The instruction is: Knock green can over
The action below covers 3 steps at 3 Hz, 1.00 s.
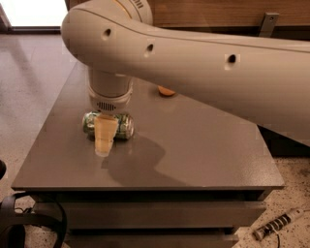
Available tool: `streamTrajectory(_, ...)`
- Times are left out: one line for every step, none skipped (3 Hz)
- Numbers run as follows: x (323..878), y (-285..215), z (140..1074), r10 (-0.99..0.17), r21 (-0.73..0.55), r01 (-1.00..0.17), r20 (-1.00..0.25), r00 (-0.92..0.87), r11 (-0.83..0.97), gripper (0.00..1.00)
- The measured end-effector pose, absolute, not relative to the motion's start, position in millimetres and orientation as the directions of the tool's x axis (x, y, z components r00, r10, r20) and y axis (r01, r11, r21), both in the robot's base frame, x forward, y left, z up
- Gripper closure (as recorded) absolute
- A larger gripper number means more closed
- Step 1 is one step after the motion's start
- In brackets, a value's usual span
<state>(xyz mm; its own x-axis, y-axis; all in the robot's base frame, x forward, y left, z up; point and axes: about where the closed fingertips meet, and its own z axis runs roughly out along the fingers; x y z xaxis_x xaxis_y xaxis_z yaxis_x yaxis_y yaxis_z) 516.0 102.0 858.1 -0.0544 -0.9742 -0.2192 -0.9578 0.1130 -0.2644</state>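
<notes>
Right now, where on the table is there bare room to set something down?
Bare: the table right of the green can, out to its right edge, and the front strip. Crowded: the left, where the gripper is at the lying can. An orange object sits at the back, under the arm.

The gripper (104, 140) hangs low over the left part of a grey table (203, 155). Behind it and to its right, well apart, a small orange thing (166, 90) sits on the tabletop, mostly hidden. Below the gripper, under the top, run two grey tiers (145, 213). On the floor (29, 97) down to its left lies a black looped cable (19, 225). Far to its lower right lies a striped tool (276, 225). Beyond it, a wood wall (208, 12) carries a grey bracket (268, 22).
</notes>
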Motion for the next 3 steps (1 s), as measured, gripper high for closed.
streamTrajectory(512, 28, 882, -0.906, -0.309, -0.918, -0.409, -0.109, 0.250, 0.00)
streamTrajectory(531, -35, 914, -0.790, -0.368, -0.838, -0.603, -0.114, 0.402, 0.00)
streamTrajectory(546, -85, 935, -0.715, -0.412, -0.759, -0.692, -0.099, 0.504, 0.00)
